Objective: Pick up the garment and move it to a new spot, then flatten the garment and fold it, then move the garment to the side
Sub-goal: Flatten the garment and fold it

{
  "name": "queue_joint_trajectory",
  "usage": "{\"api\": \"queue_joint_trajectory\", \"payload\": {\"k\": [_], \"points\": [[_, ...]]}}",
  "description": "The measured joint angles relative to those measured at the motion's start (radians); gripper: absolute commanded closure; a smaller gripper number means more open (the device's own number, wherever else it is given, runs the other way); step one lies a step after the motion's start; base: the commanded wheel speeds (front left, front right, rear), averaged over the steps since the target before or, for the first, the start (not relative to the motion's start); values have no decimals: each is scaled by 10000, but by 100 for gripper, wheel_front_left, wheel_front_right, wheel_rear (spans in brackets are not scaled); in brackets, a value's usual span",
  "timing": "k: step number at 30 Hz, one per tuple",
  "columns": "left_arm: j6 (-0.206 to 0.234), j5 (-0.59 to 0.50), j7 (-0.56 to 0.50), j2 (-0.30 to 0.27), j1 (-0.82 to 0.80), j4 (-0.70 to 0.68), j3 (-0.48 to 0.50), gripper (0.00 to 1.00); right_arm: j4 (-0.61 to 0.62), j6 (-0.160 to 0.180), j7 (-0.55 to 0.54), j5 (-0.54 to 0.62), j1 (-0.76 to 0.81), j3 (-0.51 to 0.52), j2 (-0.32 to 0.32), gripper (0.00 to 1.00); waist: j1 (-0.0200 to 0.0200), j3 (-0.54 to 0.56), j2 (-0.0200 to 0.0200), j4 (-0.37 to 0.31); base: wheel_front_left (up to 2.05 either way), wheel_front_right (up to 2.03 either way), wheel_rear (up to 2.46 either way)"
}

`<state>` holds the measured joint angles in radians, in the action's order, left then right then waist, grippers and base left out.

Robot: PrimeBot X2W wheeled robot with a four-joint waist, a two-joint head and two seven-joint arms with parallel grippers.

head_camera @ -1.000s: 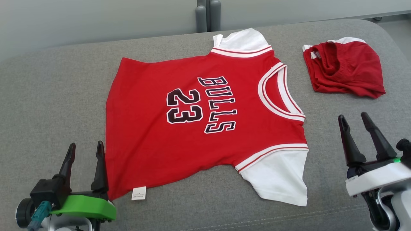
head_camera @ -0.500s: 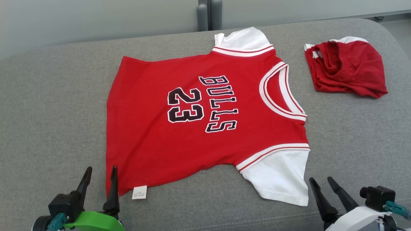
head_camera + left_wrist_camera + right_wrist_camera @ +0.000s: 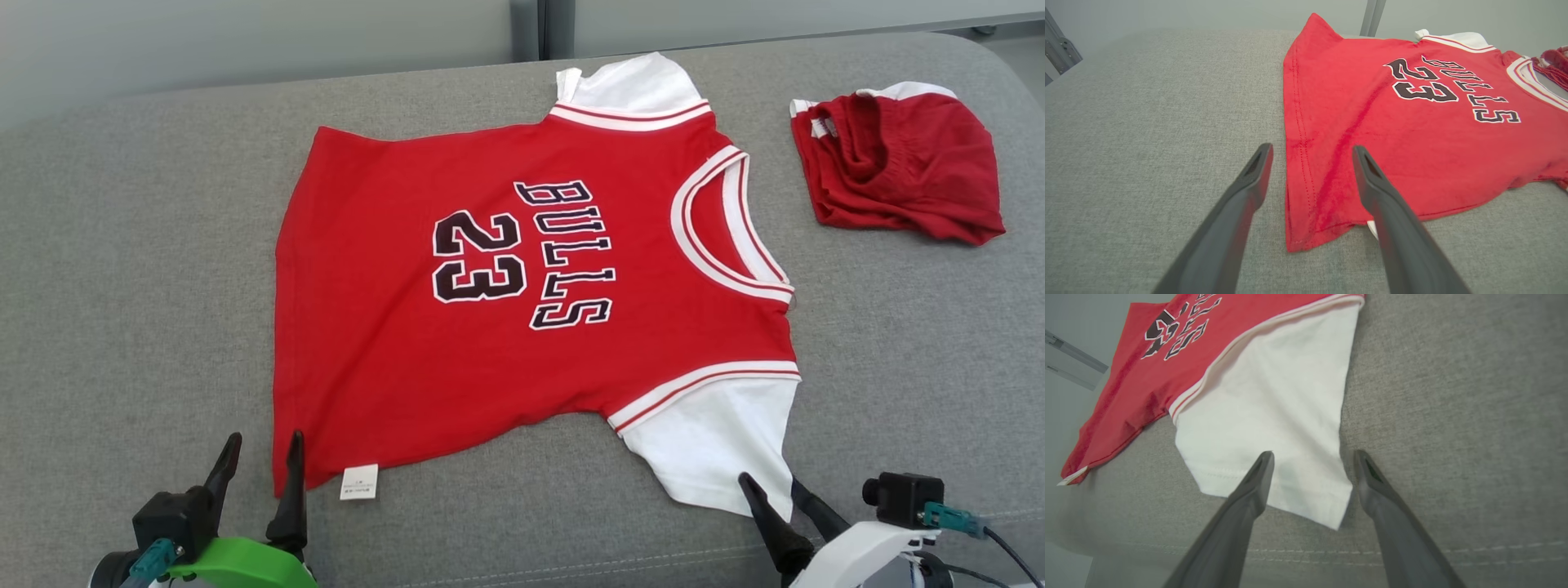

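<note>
The red shirt [image 3: 522, 286] lies flat, number up, on the grey sofa [image 3: 122, 245]; a crumpled red garment [image 3: 898, 167] sits well apart beyond its collar. My left pincer [image 3: 265, 437] gapes astride the hem corner and my right pincer [image 3: 768, 482] astride the white sleeve [image 3: 718, 441] corner, both holding nothing. The frame's bottom edge cuts off both my arms.

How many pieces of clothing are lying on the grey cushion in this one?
2. A red jersey lies spread flat in the middle. A bunched-up red garment sits apart from it at the far right. More could be tucked inside that bundle; I cannot tell.
</note>
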<state>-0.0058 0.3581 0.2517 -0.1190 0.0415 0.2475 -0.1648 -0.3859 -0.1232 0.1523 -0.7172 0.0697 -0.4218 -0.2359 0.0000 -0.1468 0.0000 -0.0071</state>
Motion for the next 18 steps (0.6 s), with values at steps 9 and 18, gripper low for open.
{"api": "queue_joint_trajectory", "payload": {"k": [9,18], "points": [[-33,190,-221,100,-184,897,-15,0,6,0,-257,-631,-416,-800,-230,29,0,-89,0,105,0,0,0],[-232,529,-765,155,-438,1732,-203,0,54,0,-447,-1047,-677,-1469,-462,100,0,-110,0,56,0,0,0]]}}
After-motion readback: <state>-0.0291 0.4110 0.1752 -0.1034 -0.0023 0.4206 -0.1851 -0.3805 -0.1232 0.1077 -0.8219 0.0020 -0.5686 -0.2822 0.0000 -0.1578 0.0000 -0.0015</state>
